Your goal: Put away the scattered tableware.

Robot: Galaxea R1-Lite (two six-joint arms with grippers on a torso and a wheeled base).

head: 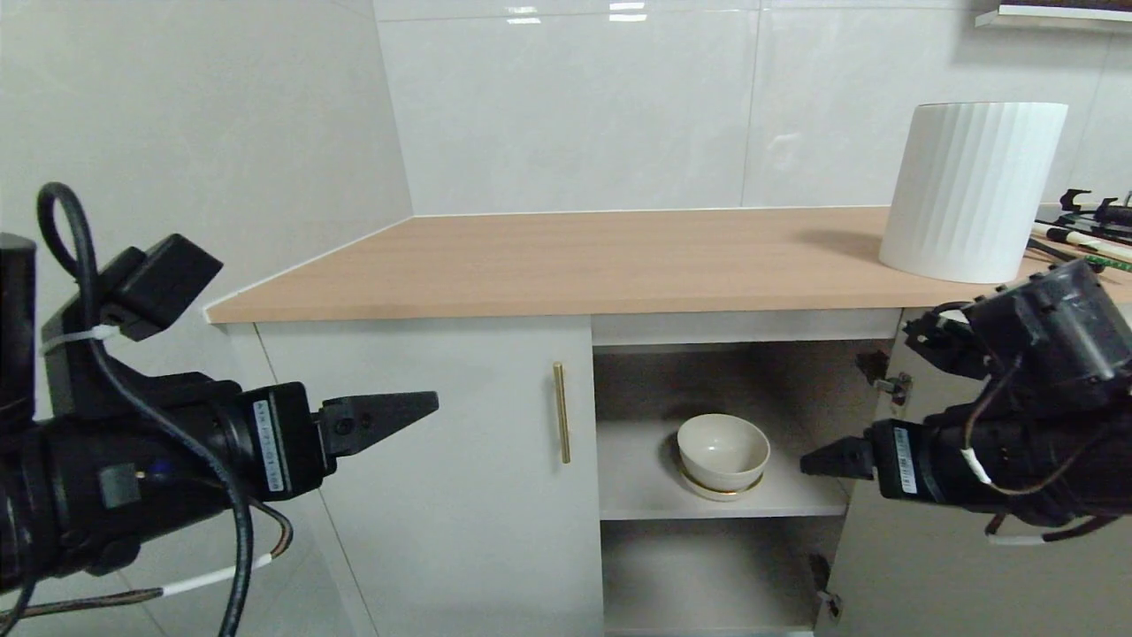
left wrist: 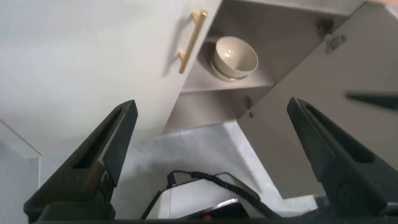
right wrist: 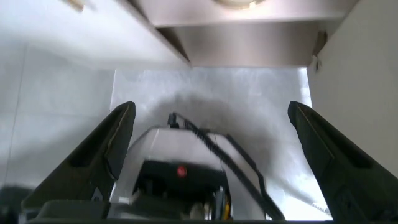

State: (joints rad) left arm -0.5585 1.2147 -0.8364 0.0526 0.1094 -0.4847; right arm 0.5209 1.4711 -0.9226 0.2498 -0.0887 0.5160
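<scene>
Left hand [head: 423, 405] hangs released in front of the closed left door [head: 424, 460] of the cabinet, its fingers spread wide in the left wrist view and holding nothing. Right hand [head: 809, 463] is likewise released and empty. It sits just beside the edge of the open right door [head: 893, 566], level with the shelf [head: 637, 495] and pointing in toward it.

The tableware in plain sight is already inside: a cream bowl [head: 723, 449] sits on a small plate [head: 718, 489], and the pair stands upright near the middle of that shelf, a little apart from the right hand. By that reckoning the main part of the job looks done. What seems left is to shut the right door and perhaps to deal with whatever lies at the far right edge of the desk [head: 575, 257]. A few dark and pale stick-like things [head: 1083, 239] lie there, and whether they are tableware I cannot tell.

A tall white ribbed container [head: 973, 190] stands on the desk just in front of those things, so any reach toward them from the middle of the desk would have to go around it. The open door itself hangs close by the right arm — swinging it shut would likely need that hand moved to its outer face first. A brass handle [head: 562, 425] runs down the left door's edge, and the compartment below the shelf [head: 699, 575] holds nothing that I can see.
</scene>
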